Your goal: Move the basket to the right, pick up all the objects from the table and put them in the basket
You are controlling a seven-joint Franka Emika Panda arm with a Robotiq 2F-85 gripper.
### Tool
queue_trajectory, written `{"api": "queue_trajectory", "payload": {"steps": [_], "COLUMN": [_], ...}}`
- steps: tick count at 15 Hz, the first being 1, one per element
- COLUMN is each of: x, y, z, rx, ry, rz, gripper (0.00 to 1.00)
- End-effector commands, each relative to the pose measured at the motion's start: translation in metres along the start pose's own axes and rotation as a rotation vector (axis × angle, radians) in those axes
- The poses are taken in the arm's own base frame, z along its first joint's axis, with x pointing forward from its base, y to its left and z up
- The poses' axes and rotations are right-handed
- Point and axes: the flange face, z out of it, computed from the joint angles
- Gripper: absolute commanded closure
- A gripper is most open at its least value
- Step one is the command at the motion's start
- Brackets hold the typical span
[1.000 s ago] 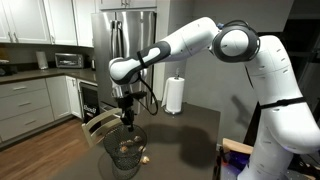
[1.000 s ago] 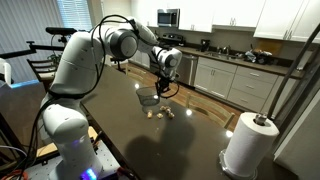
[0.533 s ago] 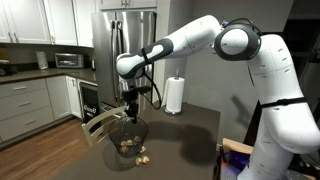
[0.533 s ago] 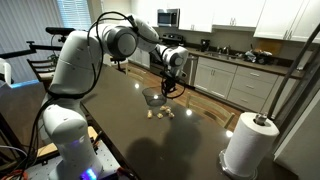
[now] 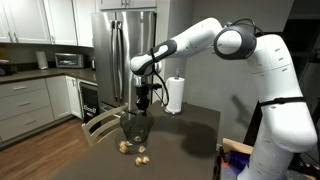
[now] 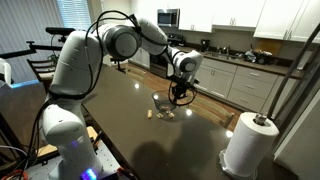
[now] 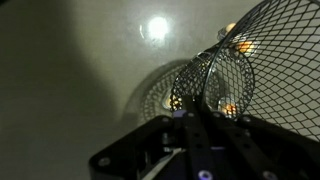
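Observation:
My gripper (image 5: 145, 103) is shut on the rim of the dark wire-mesh basket (image 5: 137, 127), which hangs tilted below it just over the table (image 5: 190, 140). In an exterior view the gripper (image 6: 180, 96) grips the basket (image 6: 165, 104) near the table's middle. The wrist view shows the mesh bowl (image 7: 228, 55) right ahead of the fingers (image 7: 196, 112), with its shadow on the tabletop. Several pale tan lumpy objects (image 5: 125, 147) lie loose on the table in front of and under the basket, outside it; an exterior view shows them beside the basket (image 6: 152, 114).
A white paper towel roll (image 5: 174, 95) stands at the table's far side, and shows large in an exterior view (image 6: 248, 145). A pale wooden chair (image 5: 100, 126) sits against the table edge. A steel fridge (image 5: 118, 45) and kitchen counters (image 6: 235, 70) stand behind.
The arm has carried the basket sideways across the table, from beside the tan pieces to over some of them. Some pieces now lie under the basket. The gripper has stayed shut.

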Motion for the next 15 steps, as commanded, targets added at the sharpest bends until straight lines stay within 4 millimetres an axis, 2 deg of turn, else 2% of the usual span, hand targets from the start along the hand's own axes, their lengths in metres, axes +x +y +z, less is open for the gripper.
{"api": "queue_trajectory", "payload": {"steps": [1,7,15], "x": [-0.022,-0.032,-0.028], "y": [0.035,0.093,0.137], "z": [-0.011,-0.004,0.032], "rx": [0.071,0.097,0.111], "ry": [0.041,0.069,0.064], "rz": [0.055,0.184,0.233], "gripper": [0.95,0.95,0.95]}}
